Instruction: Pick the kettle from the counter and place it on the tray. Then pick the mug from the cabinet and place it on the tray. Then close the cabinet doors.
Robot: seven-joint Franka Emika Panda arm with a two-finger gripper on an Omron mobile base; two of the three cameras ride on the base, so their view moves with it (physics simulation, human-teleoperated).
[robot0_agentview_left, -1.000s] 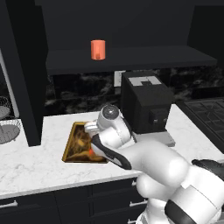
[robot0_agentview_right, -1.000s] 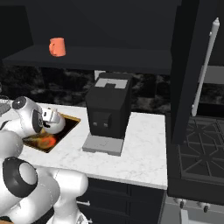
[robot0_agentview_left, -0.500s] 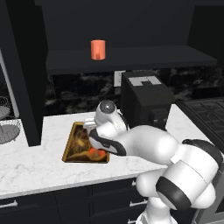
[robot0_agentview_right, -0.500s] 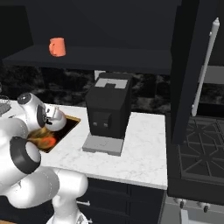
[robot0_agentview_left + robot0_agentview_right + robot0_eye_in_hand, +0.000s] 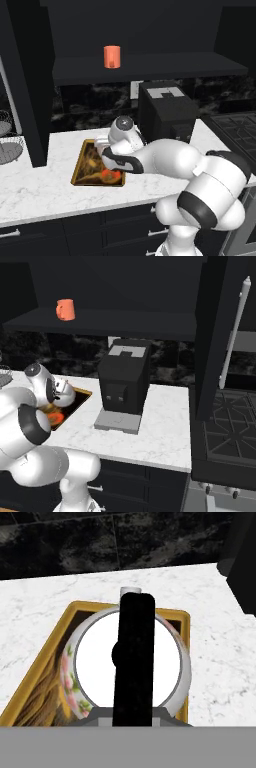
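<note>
Gripper (image 5: 104, 154), left base view: over half a second my forearm and elbow have risen, while the hand still hangs just above the tray; I judge the kettle's set-down close, with release pending. Right base view: hand over the tray's (image 5: 82, 394) far part; the mug (image 5: 65, 309) stands high above on the cabinet shelf (image 5: 125, 326), untouched. Hand view: jaws clamped tight on the black handle of the kettle (image 5: 100, 657), which sits directly beneath me, over the tray (image 5: 45, 647).
</note>
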